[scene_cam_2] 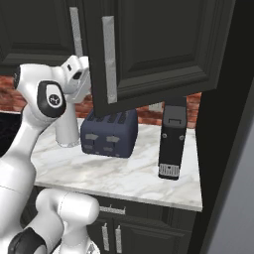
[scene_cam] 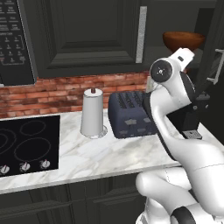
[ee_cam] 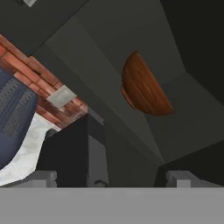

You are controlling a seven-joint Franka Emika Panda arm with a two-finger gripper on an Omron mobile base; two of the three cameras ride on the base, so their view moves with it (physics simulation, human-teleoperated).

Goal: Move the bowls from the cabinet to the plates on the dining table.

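One reddish-brown wooden bowl (scene_cam: 183, 40) sits on a dark shelf inside the open cabinet (scene_cam: 87, 35) at the upper right. In the hand view the bowl (ee_cam: 144, 87) appears rolled sideways, ahead of and apart from my gripper (ee_cam: 113, 179). The two fingertips (ee_cam: 43, 177) stand wide apart with nothing between them, so the gripper is open. My arm reaches up toward the shelf from below the bowl. The swung-out cabinet door (scene_cam_2: 149, 49) is beside the hand in the right base view. The plates and the dining table are out of view.
A dark blue toaster (scene_cam: 129, 114) and a white paper-towel roll (scene_cam: 92, 113) stand on the marble counter (scene_cam: 87, 157) under the cabinet. A tall black appliance (scene_cam_2: 172, 144) stands at the right. A stovetop (scene_cam: 26, 144) and microwave (scene_cam: 15, 39) are at the left.
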